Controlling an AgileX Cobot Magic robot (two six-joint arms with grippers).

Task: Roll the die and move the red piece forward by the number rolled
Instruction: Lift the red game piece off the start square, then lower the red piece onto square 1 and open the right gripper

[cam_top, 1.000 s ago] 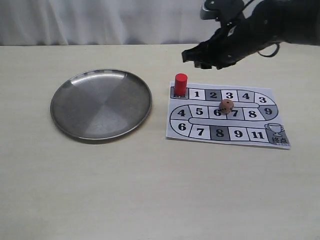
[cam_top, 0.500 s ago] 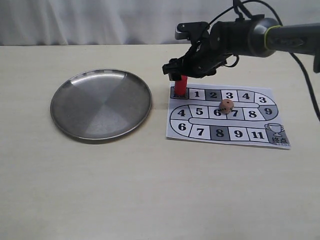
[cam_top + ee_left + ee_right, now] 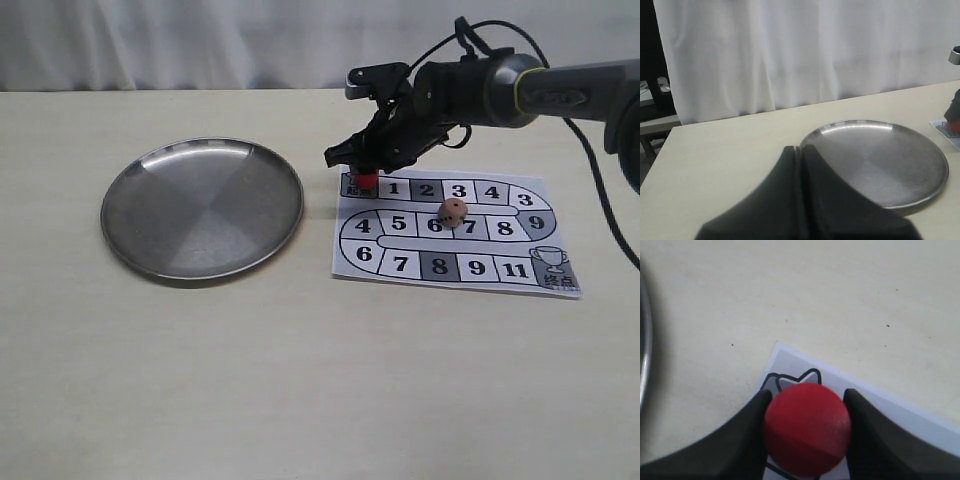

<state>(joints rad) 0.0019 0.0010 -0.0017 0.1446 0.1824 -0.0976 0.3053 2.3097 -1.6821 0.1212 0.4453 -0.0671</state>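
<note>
The red piece (image 3: 367, 181) stands upright on the start square at the far left corner of the numbered paper board (image 3: 477, 267). My right gripper (image 3: 364, 168) has come down over it. In the right wrist view its two black fingers press against both sides of the red piece (image 3: 806, 427), so the right gripper (image 3: 807, 392) is shut on it. The tan die (image 3: 453, 211) rests on the board's middle row, between squares 6 and 7. My left gripper (image 3: 800, 149) is shut with nothing in it, near the plate; the exterior view does not show it.
A round metal plate (image 3: 200, 205) lies left of the board, a small gap from its edge; the plate (image 3: 880, 160) holds nothing. A white curtain hangs behind the table's far edge. The right arm and its cable stretch over the board's far side.
My right gripper swung in from the right, then sank over the red piece, and now covers most of it. Die, board and plate have not moved.
</note>
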